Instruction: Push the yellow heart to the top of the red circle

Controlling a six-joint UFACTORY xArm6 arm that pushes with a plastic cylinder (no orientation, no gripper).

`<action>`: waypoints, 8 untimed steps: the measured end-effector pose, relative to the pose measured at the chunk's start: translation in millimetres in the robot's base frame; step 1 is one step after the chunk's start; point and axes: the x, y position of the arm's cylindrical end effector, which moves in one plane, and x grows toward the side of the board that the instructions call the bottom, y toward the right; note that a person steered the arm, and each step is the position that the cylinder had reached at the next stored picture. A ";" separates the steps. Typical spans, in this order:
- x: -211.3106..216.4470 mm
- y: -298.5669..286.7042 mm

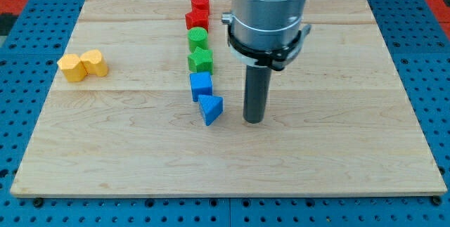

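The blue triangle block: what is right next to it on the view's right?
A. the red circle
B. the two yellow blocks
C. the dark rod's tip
C: my tip rests on the board just to the view's right of the blue triangle, with a small gap between them.

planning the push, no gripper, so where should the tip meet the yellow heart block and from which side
Probably its lower face, coming from the view's bottom: the other yellow block touches the yellow heart block's left side, blocking that approach. Once free, push it rightward toward the red circle block. My tip is far off, right of the blue triangle block.
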 end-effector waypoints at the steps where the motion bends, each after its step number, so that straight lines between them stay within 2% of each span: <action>1: 0.0 -24.8; 3: 0.0 -53.7; 4: 37.4 -46.8; 5: 65.9 -136.0; 6: 56.4 -235.9; 7: 5.9 -264.5; 8: -37.3 -264.4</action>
